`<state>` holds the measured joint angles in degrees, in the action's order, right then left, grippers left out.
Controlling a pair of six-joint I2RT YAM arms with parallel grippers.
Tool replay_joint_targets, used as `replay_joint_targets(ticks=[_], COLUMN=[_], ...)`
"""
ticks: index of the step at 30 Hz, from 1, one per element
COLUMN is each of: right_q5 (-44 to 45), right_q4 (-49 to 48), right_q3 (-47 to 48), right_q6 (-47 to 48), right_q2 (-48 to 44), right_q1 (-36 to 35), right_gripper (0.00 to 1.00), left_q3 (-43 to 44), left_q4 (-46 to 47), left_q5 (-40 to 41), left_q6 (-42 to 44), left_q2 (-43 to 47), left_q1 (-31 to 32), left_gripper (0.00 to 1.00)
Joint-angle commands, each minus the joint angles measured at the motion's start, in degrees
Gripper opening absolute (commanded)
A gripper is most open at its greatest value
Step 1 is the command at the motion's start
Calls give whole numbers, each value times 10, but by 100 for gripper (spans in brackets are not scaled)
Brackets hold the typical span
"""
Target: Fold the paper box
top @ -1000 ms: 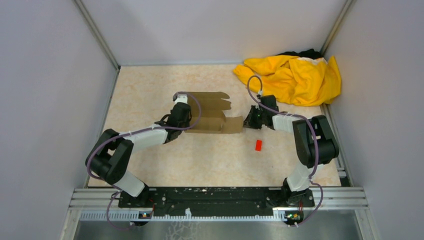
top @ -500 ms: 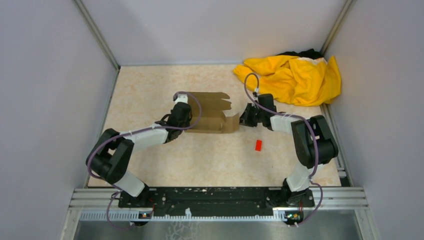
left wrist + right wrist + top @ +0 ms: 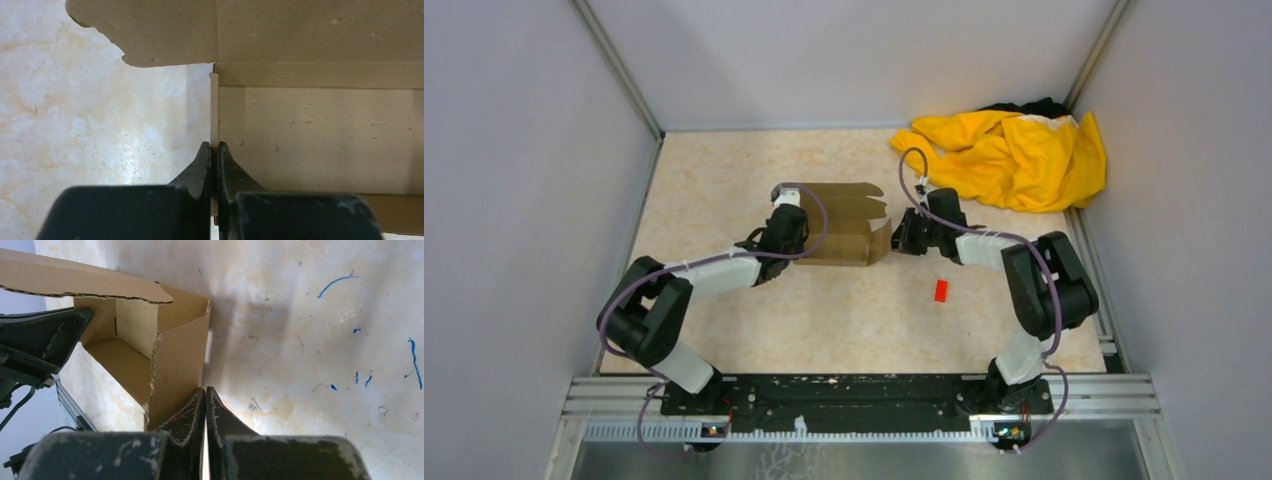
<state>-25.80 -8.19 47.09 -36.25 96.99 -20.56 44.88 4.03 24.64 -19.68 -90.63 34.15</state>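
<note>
We see the paper box [image 3: 849, 235] lying near the middle of the worktop [image 3: 724, 190], a little toward the far side. It is brown cardboard and only partly formed. Its far panel, with a notched edge, is raised above the far wall, and the panel at its right end stands up from the surface.

In the right wrist view that upright panel makes a corner with a side wall, and the hollow inside is open to us.

The left pincer [image 3: 214, 161] is at the box's left end. Its fingers are pressed together on a thin cardboard edge, which runs straight up between them, so it is clamped on the paper box.

The right pincer [image 3: 205, 405] is at the box's right end. Its fingers are drawn together with only a sliver of light between them and no cardboard in the gap. One finger [image 3: 187, 415] rests against the outer face of the raised end panel.

A small red block [image 3: 941, 290] lies on the worktop near the right arm, apart from the box. A crumpled yellow cloth [image 3: 1014, 155] fills the far right corner. Blue pen marks [image 3: 340, 282] dot the pale marbled surface beside the right pincer.
</note>
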Motion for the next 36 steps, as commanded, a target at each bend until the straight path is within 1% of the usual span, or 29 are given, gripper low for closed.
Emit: replay_joint_targets(ticks=[1,9,18,25,30,34,36], right_q5=[4,20,3,11,33,38,39], right_q4=[-46,-59,-48,-40,-11,-15,-17], right_q3=[19,8,38,52,68,68,68], right_q6=[-7,-13,-11,-6,10,12,10], right_q2=[-48,-79,-34,-7,2,2,2], right_q1=[-6,-6,-21,-41,-55,-62,-64], right_gripper=[0,2,2,3,8,16,18], left_q3=[2,0,5,6,6,4,3], left_q4=[-38,-38,-38,-38,-38,-38,-38], left_q5=[-5,-4,-4,-3,-2,-5,-5], left_q6=[1,2,5,7,7,6,5], left_q2=[-15,-16,-10,-10,-9,-11,-12], left_q1=[4,5,4,5,5,5,5], left_gripper=[0,0,0,0,0,0,0])
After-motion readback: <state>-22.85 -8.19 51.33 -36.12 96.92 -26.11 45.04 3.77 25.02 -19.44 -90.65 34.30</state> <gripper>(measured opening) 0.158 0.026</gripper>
